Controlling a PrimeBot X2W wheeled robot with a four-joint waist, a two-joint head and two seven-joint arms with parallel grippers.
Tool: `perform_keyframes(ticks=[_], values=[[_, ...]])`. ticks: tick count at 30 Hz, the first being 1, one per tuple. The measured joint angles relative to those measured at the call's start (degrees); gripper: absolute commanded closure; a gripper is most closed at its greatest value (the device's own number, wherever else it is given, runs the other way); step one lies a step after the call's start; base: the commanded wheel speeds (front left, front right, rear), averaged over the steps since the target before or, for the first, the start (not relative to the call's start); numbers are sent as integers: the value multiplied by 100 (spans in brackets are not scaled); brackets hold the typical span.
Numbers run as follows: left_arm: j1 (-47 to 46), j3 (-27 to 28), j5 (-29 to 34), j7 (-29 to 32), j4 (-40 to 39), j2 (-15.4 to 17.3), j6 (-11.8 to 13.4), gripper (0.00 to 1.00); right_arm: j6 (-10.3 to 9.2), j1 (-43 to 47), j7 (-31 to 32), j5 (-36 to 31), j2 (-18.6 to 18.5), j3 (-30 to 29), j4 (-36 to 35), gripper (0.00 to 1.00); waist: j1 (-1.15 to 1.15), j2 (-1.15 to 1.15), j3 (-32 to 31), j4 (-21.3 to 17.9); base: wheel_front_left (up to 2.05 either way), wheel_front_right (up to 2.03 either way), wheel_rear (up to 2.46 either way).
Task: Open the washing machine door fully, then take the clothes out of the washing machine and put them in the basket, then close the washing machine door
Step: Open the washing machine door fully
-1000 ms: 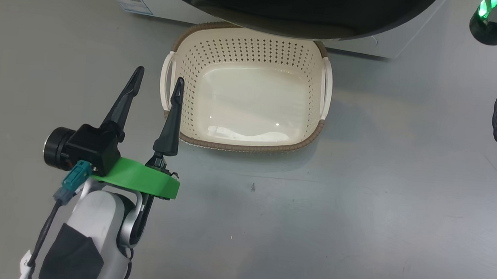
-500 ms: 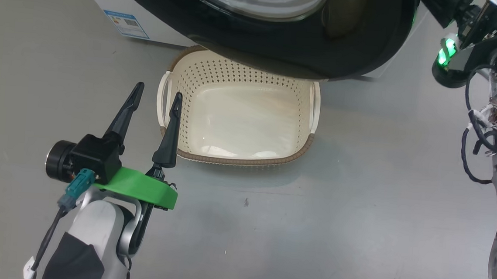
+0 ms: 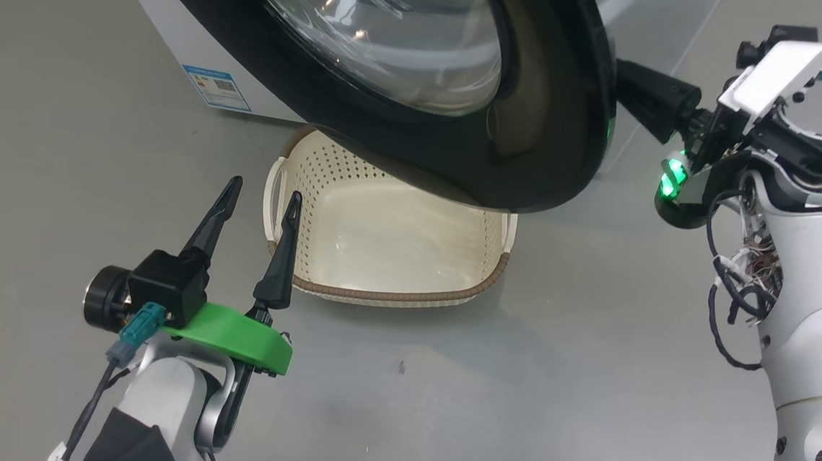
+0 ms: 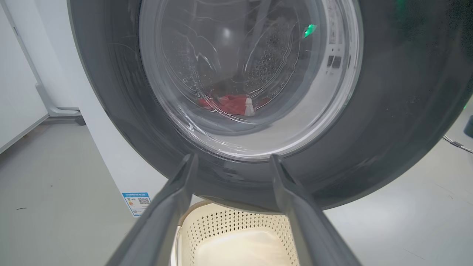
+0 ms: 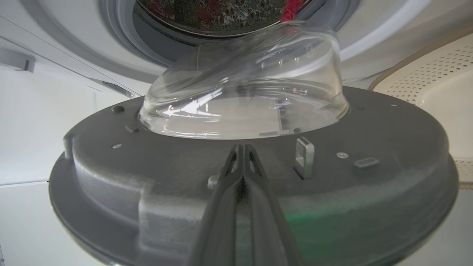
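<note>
The washing machine door (image 3: 534, 123) stands partly open over the basket (image 3: 392, 298), black rim and glass bowl toward me. My right gripper (image 5: 242, 147) is shut, its tips against the door's grey inner face (image 5: 147, 177) beside a metal latch. Its dark fingers (image 3: 655, 101) reach behind the door's right edge. My left gripper (image 3: 265, 190) hangs open and empty beside the basket's left handle. Through the glass, red clothes (image 4: 229, 104) lie low in the drum of the white washing machine (image 3: 178, 48). A bit of the clothes (image 5: 292, 7) also peeks past the bowl.
The empty cream basket (image 4: 236, 236) sits on the grey floor right under the door. A blue label (image 3: 217, 87) marks the machine's lower front. My right arm (image 3: 805, 287), with loose cables, stands at the right. Open floor lies in front of the basket.
The head view has tilted up, bringing more of the door and my right arm into the picture. The door looks swung further out. My left gripper stays open by the basket.
</note>
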Motion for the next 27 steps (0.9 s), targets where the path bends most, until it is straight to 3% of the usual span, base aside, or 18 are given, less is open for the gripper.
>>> perform_keyframes(ticks=[27], values=[[653,87,-10,1,278,5,53,0,18,1283,267,134,315,593,-316,100,0,0,-950,98,0,0,0]])
